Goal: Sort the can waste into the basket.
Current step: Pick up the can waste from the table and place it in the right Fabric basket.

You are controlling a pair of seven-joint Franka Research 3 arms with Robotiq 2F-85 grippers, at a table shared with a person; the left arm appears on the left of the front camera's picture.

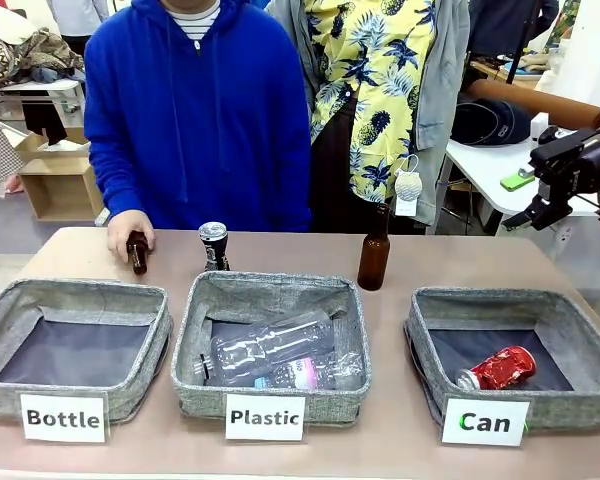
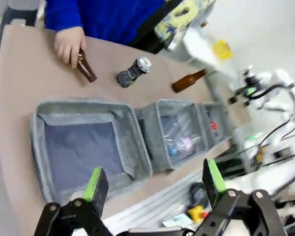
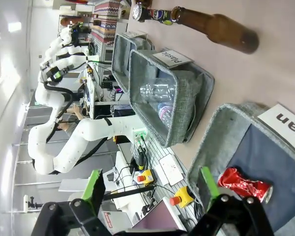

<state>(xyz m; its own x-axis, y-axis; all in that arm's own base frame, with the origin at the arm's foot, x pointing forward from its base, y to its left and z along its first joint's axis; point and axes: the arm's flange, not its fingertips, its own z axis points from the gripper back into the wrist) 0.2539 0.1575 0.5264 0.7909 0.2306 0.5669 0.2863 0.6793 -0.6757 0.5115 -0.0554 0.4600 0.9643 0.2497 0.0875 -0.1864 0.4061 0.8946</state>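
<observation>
A crushed red can point(image 1: 500, 368) lies inside the grey "Can" basket point(image 1: 430, 345) at the right; the right wrist view shows the same can point(image 3: 246, 186) in that basket point(image 3: 211, 147). A slim black can point(image 1: 214, 246) with a silver top stands on the table behind the "Plastic" basket, and appears as the black can point(image 2: 133, 73) from the left wrist. My left gripper point(image 2: 155, 179) hangs open and empty high above the table's near edge. My right gripper point(image 3: 150, 184) is open and empty, off the table beside the Can basket.
The Plastic basket point(image 1: 270, 400) holds clear bottles; the Bottle basket point(image 1: 75, 300) sits at the left. One brown bottle point(image 1: 374, 250) stands behind the baskets. A person's hand point(image 1: 128, 228) rests on another brown bottle point(image 1: 138, 252). My right arm point(image 1: 570, 165) is raised at the far right.
</observation>
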